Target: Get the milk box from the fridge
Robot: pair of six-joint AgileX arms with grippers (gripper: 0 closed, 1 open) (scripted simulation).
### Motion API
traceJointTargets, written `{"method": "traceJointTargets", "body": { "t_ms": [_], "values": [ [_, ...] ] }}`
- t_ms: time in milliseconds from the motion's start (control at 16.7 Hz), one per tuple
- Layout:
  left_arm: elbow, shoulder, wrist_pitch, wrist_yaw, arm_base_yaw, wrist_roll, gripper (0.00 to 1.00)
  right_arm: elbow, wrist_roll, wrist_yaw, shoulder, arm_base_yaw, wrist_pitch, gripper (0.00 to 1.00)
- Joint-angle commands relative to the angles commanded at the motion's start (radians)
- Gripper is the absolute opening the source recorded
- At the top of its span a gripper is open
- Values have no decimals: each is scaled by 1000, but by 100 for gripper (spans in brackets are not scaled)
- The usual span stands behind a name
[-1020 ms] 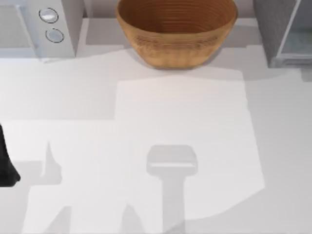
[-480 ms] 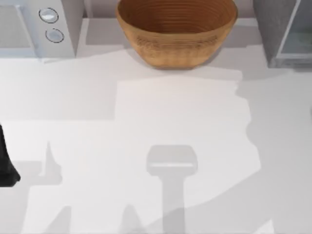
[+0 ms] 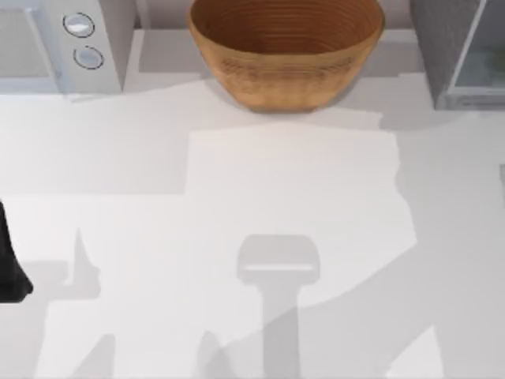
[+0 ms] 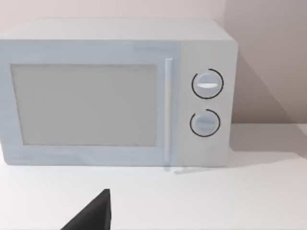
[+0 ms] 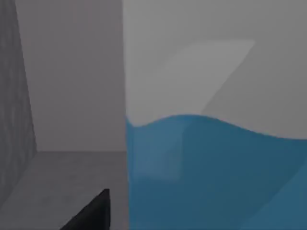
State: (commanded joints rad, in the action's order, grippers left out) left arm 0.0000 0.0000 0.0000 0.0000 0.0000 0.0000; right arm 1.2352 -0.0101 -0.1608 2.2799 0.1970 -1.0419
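At the fridge, our right gripper [image 5: 93,213] is hanging right up against the milk box [image 5: 211,172]. One dark tip of the gripper is showing at the edge of the right wrist view, and we cannot tell how the jaws are standing. The carton's sky-blue side is looming just beyond that tip, with its plain white upper part rising above a wavy edge. It is standing inside the fridge [image 5: 72,72], beside a plain grey inner wall and on or just above a grey floor; we cannot see its base.

Seen from above, the near half of the white desk [image 3: 142,158] is lying bare under broad shadows. Our left arm [image 3: 9,260] is sitting parked at the desk's left edge, well apart from everything else. In the left wrist view the left gripper [image 4: 93,213] is showing one dark tip low over the desk, and here too we cannot tell how the jaws are set. It is facing a white box [image 4: 96,91] with a pale window and two round knobs [image 4: 207,84].

Along the far edge, that white box [image 3: 63,47] is occupying the left corner. A wooden bowl [image 3: 286,51] is standing in the middle. The fridge [image 3: 442,47] is filling the right corner, its glassy door panel [image 3: 483,63] set in a light frame.
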Motion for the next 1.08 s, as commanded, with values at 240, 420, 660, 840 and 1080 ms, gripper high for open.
{"method": "traceJointTargets", "body": {
  "t_ms": [240,420,660,840,1080],
  "values": [
    [0,0,0,0,0,0,100,93,0,9,44,-9,49,100],
    [0,0,0,0,0,0,100,97,0,10,46,-9,51,100],
    [0,0,0,0,0,0,100,97,0,10,46,-9,51,77],
    [0,0,0,0,0,0,100,97,0,10,46,-9,51,55],
    [0,0,0,0,0,0,100,97,0,10,46,-9,51,25]
  ]
}}
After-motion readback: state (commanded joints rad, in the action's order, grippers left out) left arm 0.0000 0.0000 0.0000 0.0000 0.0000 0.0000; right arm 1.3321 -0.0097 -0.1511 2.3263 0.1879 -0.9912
